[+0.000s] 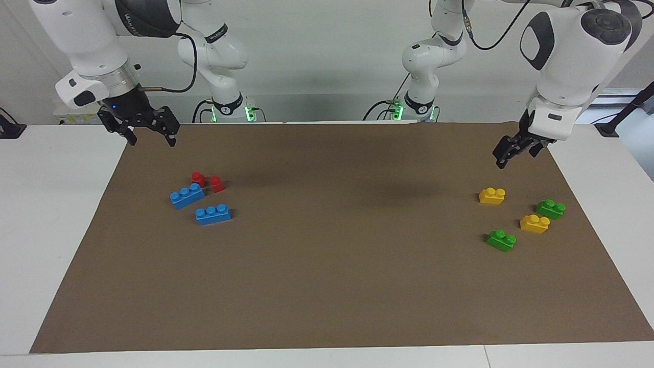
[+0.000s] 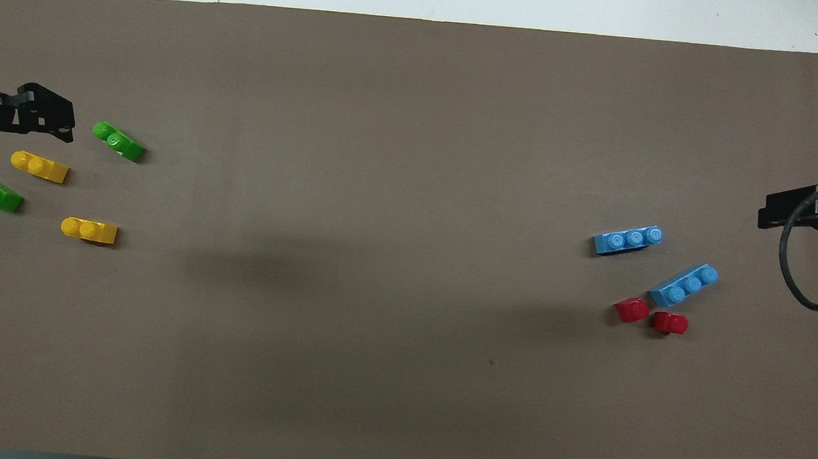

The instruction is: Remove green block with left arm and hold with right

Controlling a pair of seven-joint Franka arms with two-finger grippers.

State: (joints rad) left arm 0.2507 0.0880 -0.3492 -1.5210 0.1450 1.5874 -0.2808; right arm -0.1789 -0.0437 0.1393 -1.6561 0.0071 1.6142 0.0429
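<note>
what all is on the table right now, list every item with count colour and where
green block: 2, green, on the mat at the left arm's end
yellow bricks: 2, yellow, among the green ones
blue bricks: 2, blue, right arm's end
red bricks: 2, red, beside the blue ones, nearer the robots
mat: 1, brown, covers the table
left gripper: black, raised near the yellow bricks
right gripper: black, open, raised, waiting
</note>
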